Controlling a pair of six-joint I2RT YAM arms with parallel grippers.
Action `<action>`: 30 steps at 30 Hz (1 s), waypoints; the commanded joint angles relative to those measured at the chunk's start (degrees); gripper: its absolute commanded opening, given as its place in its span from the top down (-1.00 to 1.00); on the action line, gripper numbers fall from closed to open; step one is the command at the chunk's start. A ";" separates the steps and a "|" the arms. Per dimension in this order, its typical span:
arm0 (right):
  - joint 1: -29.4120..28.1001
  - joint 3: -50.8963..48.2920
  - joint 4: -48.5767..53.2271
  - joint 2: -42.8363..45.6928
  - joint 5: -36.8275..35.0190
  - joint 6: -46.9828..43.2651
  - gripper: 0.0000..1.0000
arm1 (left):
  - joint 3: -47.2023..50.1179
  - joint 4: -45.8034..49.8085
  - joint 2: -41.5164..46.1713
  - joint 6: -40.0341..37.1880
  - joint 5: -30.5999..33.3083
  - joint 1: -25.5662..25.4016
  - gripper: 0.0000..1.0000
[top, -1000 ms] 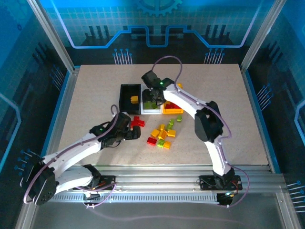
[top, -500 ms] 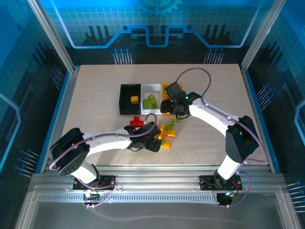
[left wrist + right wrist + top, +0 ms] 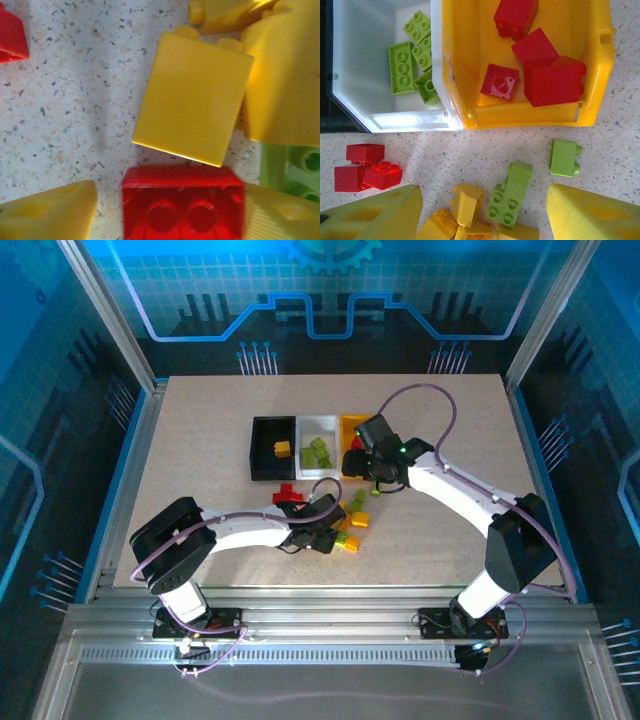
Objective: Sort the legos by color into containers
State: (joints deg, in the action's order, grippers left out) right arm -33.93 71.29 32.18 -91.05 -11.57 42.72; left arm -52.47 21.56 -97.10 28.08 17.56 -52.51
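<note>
Three bins in a row mid-worktop (image 3: 200, 440), sides touching: black bin (image 3: 258, 462) left, white bin (image 3: 306, 425) middle, yellow bin (image 3: 350, 423) right. One orange-yellow brick (image 3: 282, 448) in black, lime green bricks (image 3: 318, 452) in white. Right end effector (image 3: 362, 466) over yellow bin's near edge. Loose yellow/green pile (image 3: 355, 518) just in front of bins, red bricks (image 3: 288, 497) at its left. Left end effector (image 3: 330, 537) low at pile's near-left side; jaws open.

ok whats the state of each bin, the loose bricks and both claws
black bin, holds one yellow brick
white bin, holds green bricks
yellow bin, holds red bricks
loose bricks, mixed colours, unsorted on the table
left claw, open, astride a red brick
right claw, open, empty, above the loose bricks
</note>
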 commanded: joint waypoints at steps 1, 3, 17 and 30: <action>0.63 -0.44 -0.18 2.09 -1.25 1.22 -0.35 | -0.16 -0.89 -1.03 -0.22 -1.88 1.21 -0.25; 0.76 -0.53 0.13 2.35 -1.51 1.16 -0.35 | -0.18 -0.63 -0.86 0.04 -2.23 1.45 -0.09; 3.74 -10.81 -0.44 10.09 -3.37 4.24 -0.34 | -10.75 -0.12 10.35 0.32 -8.57 9.16 0.16; 6.63 -18.24 1.61 16.88 -2.23 5.31 -0.34 | -49.28 -1.62 -22.12 -2.43 -7.81 13.53 0.16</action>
State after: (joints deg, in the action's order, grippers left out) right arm -28.03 53.95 32.58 -76.01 -13.21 46.78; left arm -96.05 18.00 -114.74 27.42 8.75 -39.62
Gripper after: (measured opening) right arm 0.671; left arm 0.490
